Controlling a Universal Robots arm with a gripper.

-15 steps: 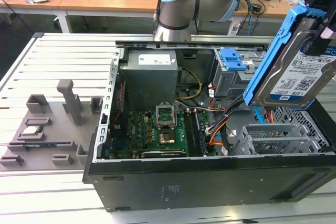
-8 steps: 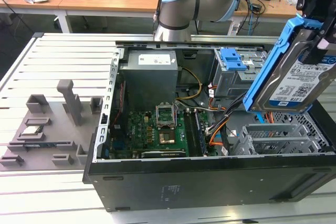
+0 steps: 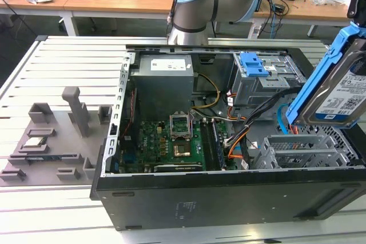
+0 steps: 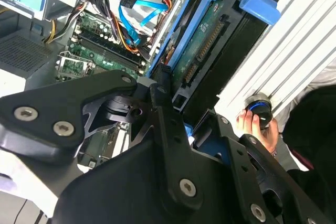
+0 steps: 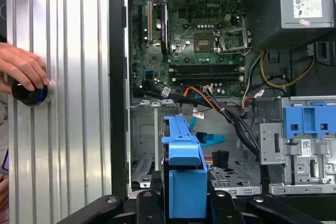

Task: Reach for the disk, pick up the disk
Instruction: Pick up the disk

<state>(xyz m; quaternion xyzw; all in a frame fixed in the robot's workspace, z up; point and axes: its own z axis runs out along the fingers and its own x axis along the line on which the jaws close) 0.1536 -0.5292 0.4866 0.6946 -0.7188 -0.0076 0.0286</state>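
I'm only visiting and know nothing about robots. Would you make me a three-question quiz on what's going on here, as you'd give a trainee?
1. True or false: the disk lies flat inside the open computer case.
2. What is the gripper shut on? A) a cable B) the disk C) the power supply
3. In the first wrist view, what rests on the round knob on the ribbed table?

Key:
1. False: the disk is held up, tilted, above the case at the exterior view's right.
2. B, by its blue rails.
3. A person's hand.
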